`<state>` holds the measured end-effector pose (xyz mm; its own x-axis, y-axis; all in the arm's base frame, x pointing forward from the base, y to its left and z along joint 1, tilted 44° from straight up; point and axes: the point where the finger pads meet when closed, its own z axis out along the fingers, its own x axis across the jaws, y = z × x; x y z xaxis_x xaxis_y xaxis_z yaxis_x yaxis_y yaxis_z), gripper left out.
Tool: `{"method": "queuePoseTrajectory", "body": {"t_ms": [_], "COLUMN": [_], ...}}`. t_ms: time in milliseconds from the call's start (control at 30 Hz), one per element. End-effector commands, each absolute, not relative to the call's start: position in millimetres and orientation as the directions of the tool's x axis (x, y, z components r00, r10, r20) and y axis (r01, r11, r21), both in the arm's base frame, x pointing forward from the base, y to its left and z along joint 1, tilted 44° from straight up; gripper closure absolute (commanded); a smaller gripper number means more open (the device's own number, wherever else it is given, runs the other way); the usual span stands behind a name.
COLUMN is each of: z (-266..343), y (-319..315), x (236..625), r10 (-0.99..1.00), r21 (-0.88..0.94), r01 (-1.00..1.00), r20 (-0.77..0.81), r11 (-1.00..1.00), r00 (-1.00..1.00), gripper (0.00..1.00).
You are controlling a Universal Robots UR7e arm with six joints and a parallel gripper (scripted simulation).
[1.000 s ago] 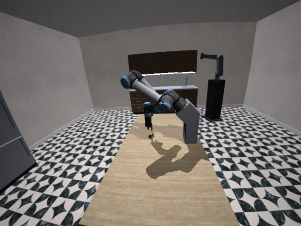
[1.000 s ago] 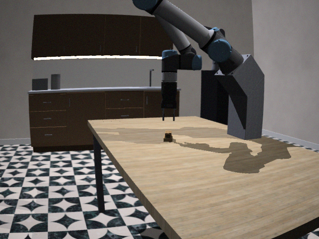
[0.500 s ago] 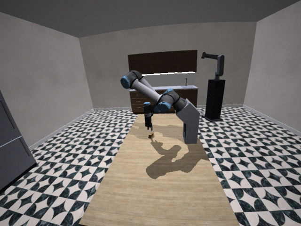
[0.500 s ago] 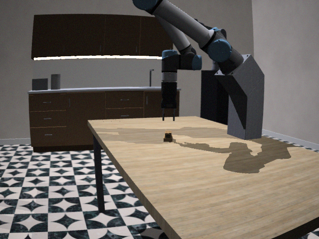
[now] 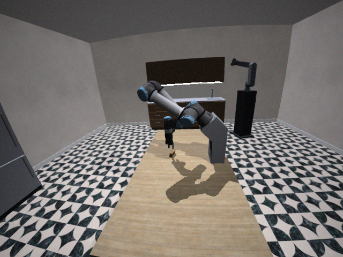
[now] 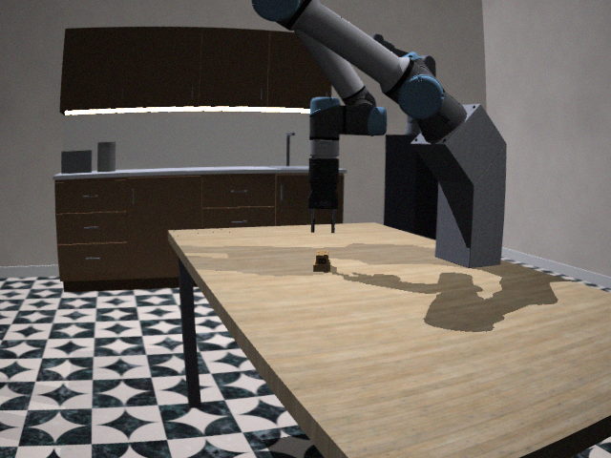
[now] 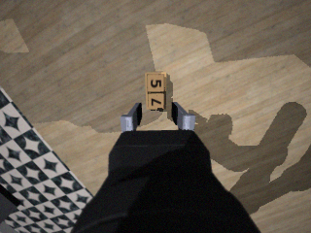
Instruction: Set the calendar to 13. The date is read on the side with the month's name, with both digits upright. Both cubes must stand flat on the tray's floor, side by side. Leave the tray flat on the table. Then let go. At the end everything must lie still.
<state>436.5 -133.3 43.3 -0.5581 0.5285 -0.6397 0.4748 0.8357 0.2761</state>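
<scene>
Long wooden table (image 6: 394,355) fills the middle of the room, arm's grey pedestal (image 6: 469,197) bolted at its far right so the reach covers the far end. Arm (image 5: 166,100) folds over to the left, wrist pointing straight down, likely for a vertical approach. Gripper (image 6: 323,227) hangs above the calendar (image 6: 321,260), well off it, fingers apart with nothing between them, probably wide enough to straddle one cube. Calendar sits on the far part of the table, left of the pedestal, at the shadow's edge. From the wrist view two cubes (image 7: 156,90) stand side by side, top faces showing 5 and 7; tray is too small to make out, and I can't tell what the month-name side reads. My guess: nothing of the 13 is set yet, and the next step is descending onto a cube to re-turn it. Risk: nudging the neighbour cube.
</scene>
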Motion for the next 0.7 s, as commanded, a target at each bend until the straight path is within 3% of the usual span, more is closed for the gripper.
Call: {"method": "queuePoseTrajectory", "body": {"t_ms": [0, 667], "z": [41.9, 23.9], "y": [-133.6, -137.4], "x": [438.1, 454.9], "r10": [0.528, 0.528], "r21": [0.276, 0.276], "r01": [0.475, 0.475], "r20": [-0.640, -0.640], "r11": [0.836, 0.836], "r00": [-0.558, -0.558], "gripper": [0.10, 0.10]}}
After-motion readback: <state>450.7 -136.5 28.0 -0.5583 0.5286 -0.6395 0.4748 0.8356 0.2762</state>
